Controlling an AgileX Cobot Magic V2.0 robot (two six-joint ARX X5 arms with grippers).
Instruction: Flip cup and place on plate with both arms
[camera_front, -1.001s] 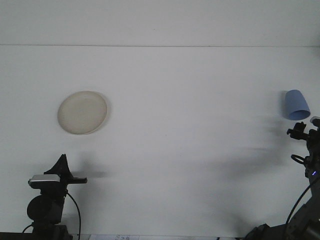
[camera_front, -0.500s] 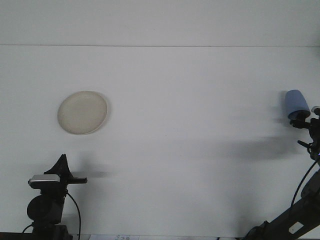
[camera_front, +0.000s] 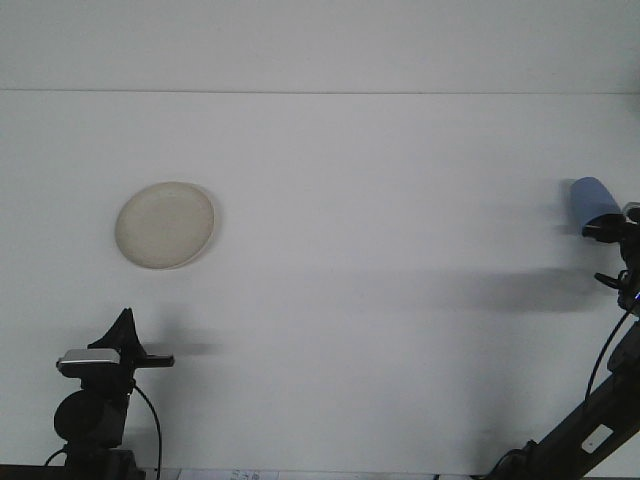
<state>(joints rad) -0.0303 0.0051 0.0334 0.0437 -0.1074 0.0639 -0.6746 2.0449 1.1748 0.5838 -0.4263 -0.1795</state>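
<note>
No writing or label can be read anywhere. The blue cup (camera_front: 592, 205) sits at three o'clock near the frame's right edge, tilted, its lower end gripped by the right hand (camera_front: 612, 232), which the edge partly cuts off. The cream plate (camera_front: 165, 224) lies at nine o'clock on the white table (camera_front: 360, 300), well apart from the cup. The left hand (camera_front: 130, 345) rests at seven o'clock; whether it is open I cannot tell.

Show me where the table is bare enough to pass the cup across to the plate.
The whole middle of the table is bare, between the plate on the left and the blue cup at the right edge. It is crowded only at the right pincer by the cup and near the left pincer below the plate.
</note>
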